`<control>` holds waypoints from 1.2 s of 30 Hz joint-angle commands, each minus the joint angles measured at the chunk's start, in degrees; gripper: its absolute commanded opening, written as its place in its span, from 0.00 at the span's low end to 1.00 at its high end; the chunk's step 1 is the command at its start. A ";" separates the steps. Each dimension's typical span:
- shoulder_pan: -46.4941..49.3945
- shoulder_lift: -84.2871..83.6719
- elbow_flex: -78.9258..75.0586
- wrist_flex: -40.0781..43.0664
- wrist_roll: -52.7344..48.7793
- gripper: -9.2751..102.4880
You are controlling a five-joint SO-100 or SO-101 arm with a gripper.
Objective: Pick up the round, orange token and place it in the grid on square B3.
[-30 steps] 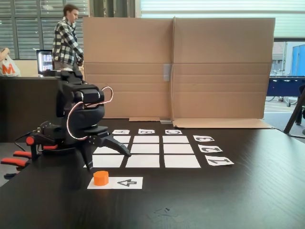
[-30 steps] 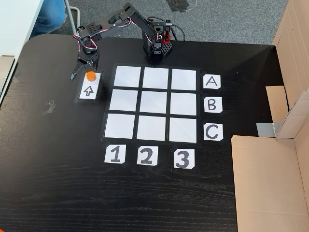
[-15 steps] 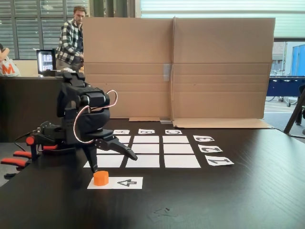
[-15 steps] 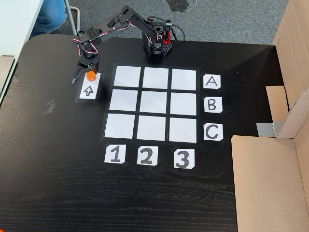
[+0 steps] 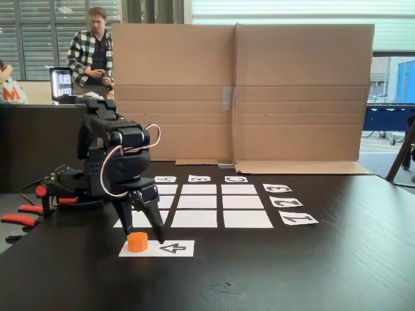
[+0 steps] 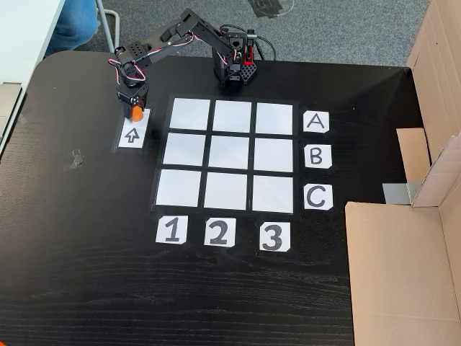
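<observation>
The orange token point(image 5: 137, 241) point(image 6: 135, 113) sits on the near end of a long white arrow card point(image 5: 170, 248) point(image 6: 130, 134). My black gripper point(image 5: 145, 236) point(image 6: 134, 107) points down over it, open. In a fixed view, one finger point(image 5: 128, 223) stands at the token's left edge and the other finger point(image 5: 156, 227) just to its right. The grid point(image 5: 194, 219) point(image 6: 186, 149) of nine white cells lies beyond the card. Square B3 point(image 5: 198, 189) point(image 6: 273, 155) is bare.
Cards A, B, C point(image 6: 316, 156) and 1, 2, 3 point(image 6: 219, 233) edge the grid. A cardboard wall point(image 5: 259, 91) stands behind the table. The arm's base point(image 6: 232, 68) is at the table's far edge. A person point(image 5: 92, 48) stands in the background.
The jaws have narrowed from a wide spread and the gripper has come down to straddle the token. The token has not moved on the card.
</observation>
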 commanded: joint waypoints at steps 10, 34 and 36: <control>0.97 3.69 -2.90 -0.53 2.37 0.08; -31.90 58.36 34.19 -0.26 2.37 0.08; -38.50 62.49 36.91 0.44 3.25 0.08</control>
